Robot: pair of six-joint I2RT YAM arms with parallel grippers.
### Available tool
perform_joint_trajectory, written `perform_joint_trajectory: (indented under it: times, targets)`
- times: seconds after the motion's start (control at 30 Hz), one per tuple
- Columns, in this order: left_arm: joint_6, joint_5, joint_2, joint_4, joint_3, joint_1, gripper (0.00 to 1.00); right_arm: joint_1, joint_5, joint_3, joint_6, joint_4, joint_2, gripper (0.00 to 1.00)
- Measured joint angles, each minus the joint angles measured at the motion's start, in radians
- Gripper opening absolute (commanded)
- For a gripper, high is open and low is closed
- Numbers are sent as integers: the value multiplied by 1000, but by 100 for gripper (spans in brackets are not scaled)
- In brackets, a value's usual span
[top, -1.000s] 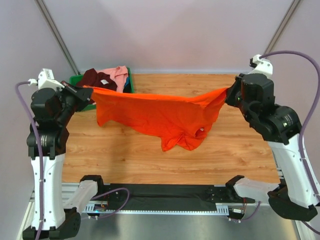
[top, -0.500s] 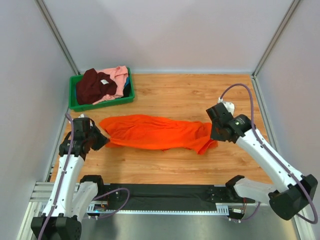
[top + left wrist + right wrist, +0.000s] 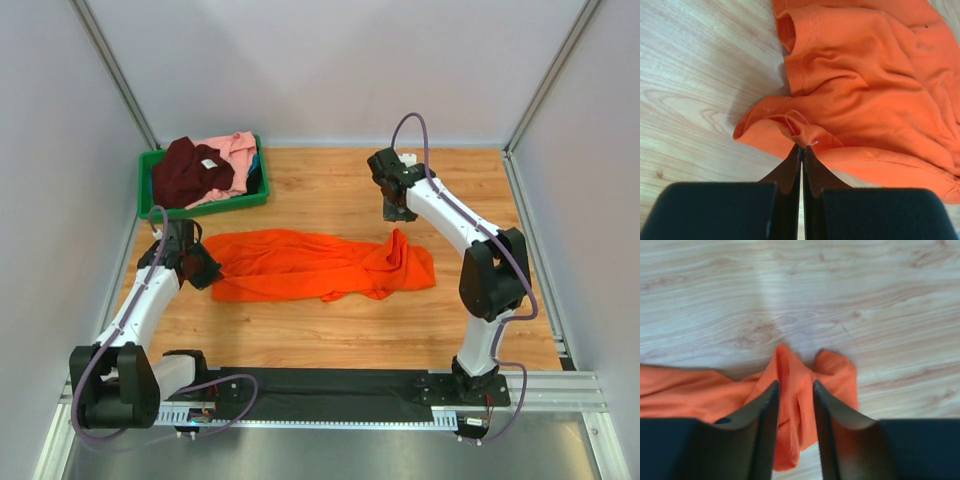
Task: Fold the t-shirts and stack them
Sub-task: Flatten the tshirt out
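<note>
While the orange t-shirt point(image 3: 300, 265) lies strung out across the middle of the table point(image 3: 330, 335), nearer the left edge than the right, bare wood shows all round it. There's a wide strip btwn it and the near edge, another btwn it and the far edge, plus open room toward the right edge. The far-left corner is taken by the green bin point(image 3: 200, 207), w/ the maroon t-shirt point(image 3: 185, 178) and pink t-shirt point(image 3: 238, 150) heaped in it. A white neck label point(image 3: 208, 163) faces up on the maroon one. Grey walls point(image 3: 330, 70) close in the far, left and right edges.

Left gripper point(image 3: 801, 148) sits low near the left edge, jaws clamped tight on a small pinch of hem at the shirt's left end. The fabric bunches into a little peak at the tips, w/ wood showing beside it. Right gripper point(image 3: 795, 386) hangs over the shirt's right end, toward the far side, jaws part-way apart w/ a clear gap. Orange cloth shows thru that gap. In the top view the tips sit right at the top of a raised fold; can't tell if they touch it. Nothing looks clamped, tho the wrist view is a bit blurred.

Shirt itself is unfolded and rumpled, w/ long ridges running left-right. A sleeve opening w/ stitched hem lies near the left gripper, and the right end is crumpled into a hump. It's just apart from the bin.
</note>
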Motion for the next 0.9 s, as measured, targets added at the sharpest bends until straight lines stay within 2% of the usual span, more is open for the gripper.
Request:
perform_joint_trajectory:
  times: [0.07,0.17,0.37,0.53,0.67,0.9]
  targets:
    - [0,0,18,14,2,0,0,-1,-24,0,23,-19,0,49]
    - [0,0,18,30,2,0,0,-1,-62,-17,95,-40,-44,53]
    - [0,5,16,68,-1,0,0,-1,-150,-90,325,-74,-158,53]
    - [0,12,15,91,-24,0,0,-3,-188,-135,472,-118,-157,51]
    - [3,16,11,95,-37,0,0,-38,-201,-171,488,-97,-154,48]
    - [8,24,-7,102,-37,0,0,-212,-234,-163,476,-51,-101,47]
